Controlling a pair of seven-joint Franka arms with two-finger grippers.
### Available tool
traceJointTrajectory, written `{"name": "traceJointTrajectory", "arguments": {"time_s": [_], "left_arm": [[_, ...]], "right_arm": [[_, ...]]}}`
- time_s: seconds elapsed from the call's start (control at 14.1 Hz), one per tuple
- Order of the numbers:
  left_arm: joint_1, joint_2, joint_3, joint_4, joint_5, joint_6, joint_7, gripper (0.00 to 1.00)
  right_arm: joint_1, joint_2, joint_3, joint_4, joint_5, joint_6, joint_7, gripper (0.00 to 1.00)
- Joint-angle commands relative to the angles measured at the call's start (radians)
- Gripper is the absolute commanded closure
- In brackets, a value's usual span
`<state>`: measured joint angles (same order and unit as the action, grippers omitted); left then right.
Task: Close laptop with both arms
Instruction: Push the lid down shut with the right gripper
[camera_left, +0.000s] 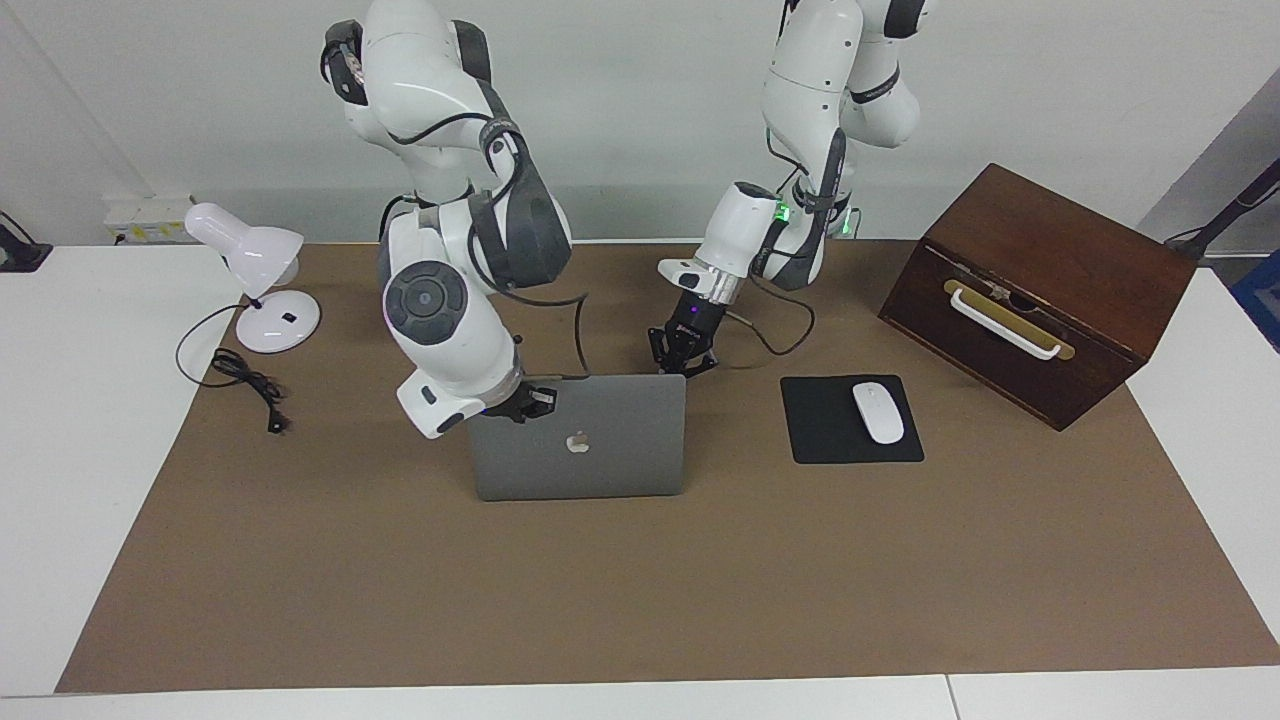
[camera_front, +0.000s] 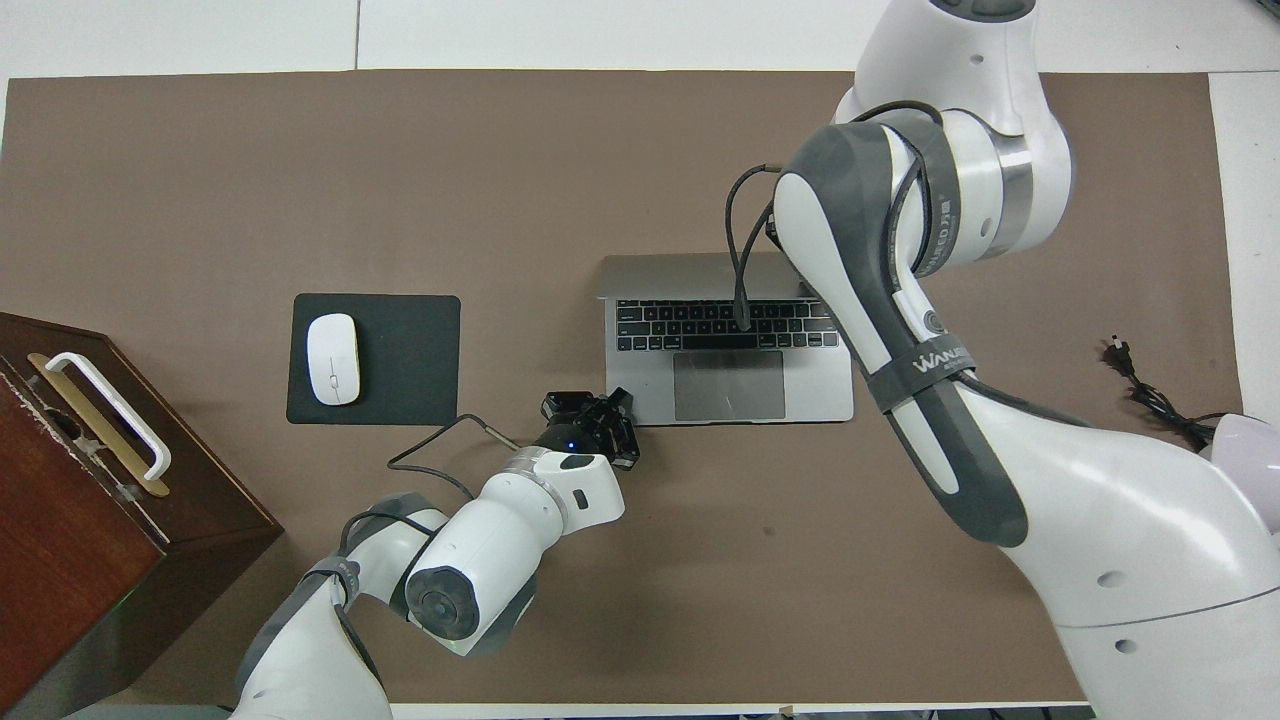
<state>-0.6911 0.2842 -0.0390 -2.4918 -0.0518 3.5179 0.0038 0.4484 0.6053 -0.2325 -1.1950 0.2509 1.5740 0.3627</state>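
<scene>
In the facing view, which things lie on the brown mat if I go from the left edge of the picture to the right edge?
Desk lamp → black power cord → laptop → mouse pad → white mouse on the pad → wooden box.

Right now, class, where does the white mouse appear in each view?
Facing view: mouse on the black pad, right of the laptop, below the wooden box.
Overhead view: mouse on the pad, left of the laptop, right of the box.
Shared landmark: the laptop.
</scene>
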Motion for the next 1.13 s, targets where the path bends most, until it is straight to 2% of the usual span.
{"name": "traceJointTrajectory", "arguments": {"time_s": [0.0,0.64,1.06], "left_arm": [[-0.022,0.006,0.018,-0.067,-0.005,-0.016,0.028,1.0],[-0.022,0.012,0.018,-0.072,-0.005,-0.017,0.044,1.0],[-0.022,0.013,0.018,-0.072,-0.005,-0.017,0.044,1.0]], "right_arm": [[0.044,-0.065,-0.002,-0.158,0.025,0.076,0.012,1.0],[0.11,-0.064,-0.014,-0.37,0.064,0.313,0.006,1.0],[0.11,-0.062,-0.01,-0.373,0.064,0.321,0.006,1.0]]}}
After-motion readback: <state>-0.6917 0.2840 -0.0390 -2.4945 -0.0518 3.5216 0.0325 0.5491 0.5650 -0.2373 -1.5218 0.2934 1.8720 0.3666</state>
